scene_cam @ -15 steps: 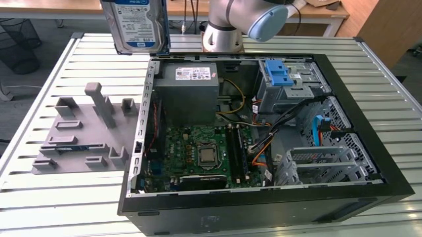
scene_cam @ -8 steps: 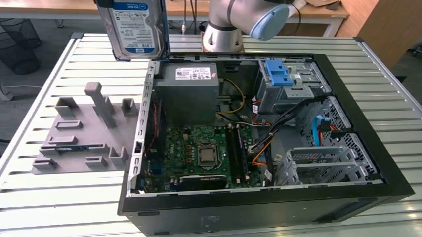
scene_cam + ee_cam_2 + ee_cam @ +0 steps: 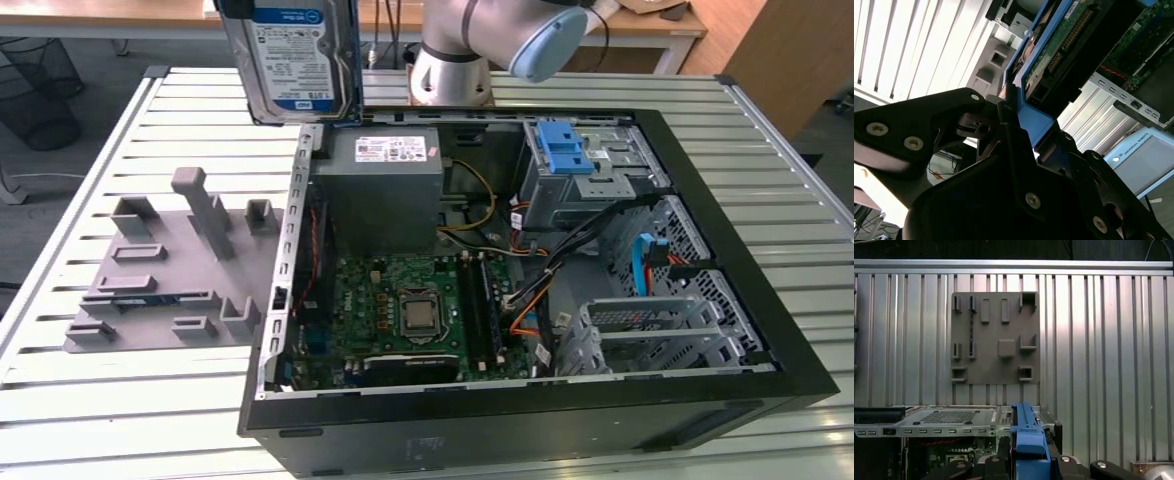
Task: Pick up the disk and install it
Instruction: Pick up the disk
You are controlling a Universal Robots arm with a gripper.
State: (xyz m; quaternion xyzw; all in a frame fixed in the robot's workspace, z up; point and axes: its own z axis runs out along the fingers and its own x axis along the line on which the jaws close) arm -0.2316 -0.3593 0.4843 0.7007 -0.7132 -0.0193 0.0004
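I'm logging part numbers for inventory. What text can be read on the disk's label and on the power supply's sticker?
White-and-blue label on the disk: lines of print, too small to read.
White sticker on the power supply: print and marks, too small to read.
Nothing on either can be quoted.

One arm [image 3: 467, 40] carries one gripper [image 3: 1015, 117]. One disk [image 3: 291, 60] is clamped in that gripper by its blue carrier. One open computer case [image 3: 534, 430] lies below the gripper. Inside it are one power supply [image 3: 384, 170], the part nearest the held disk, and one motherboard [image 3: 387, 350] farther from the gripper. The motherboard has one processor socket [image 3: 418, 312]. The case also holds one blue bay bracket [image 3: 567, 150]. One gray fixture plate [image 3: 989, 365] with several raised blocks lies beyond the case from the gripper. There is one slatted table [image 3: 80, 400] beneath everything. One wire bin [image 3: 34, 90] stands well apart from the gripper.
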